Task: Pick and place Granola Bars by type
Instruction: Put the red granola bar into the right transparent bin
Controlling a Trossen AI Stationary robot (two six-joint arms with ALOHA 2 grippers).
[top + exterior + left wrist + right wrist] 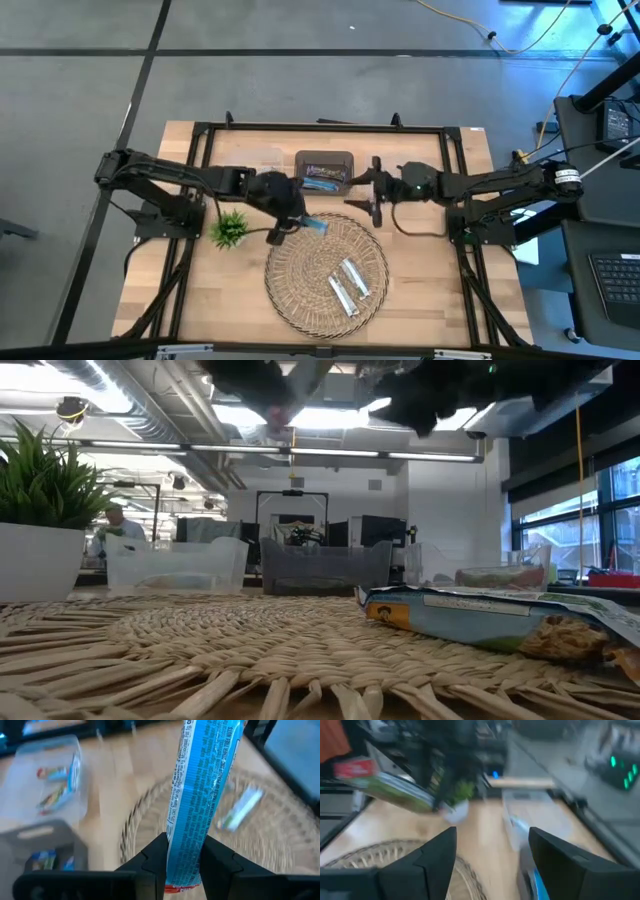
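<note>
From above, the left gripper [291,222] hangs over the wicker tray's [300,290] far-left rim, clamped on a blue bar [316,224], so carry it level to the dark bin [325,160]; the left wrist view confirms the pinch low on the wrapper; the right gripper [492,852] moves, fingers apart.

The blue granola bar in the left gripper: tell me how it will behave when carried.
The blue granola bar probably stays stiff: it stands straight out of the left gripper. It seems light, pinched only at one end. Its glossy foil may slip.
</note>
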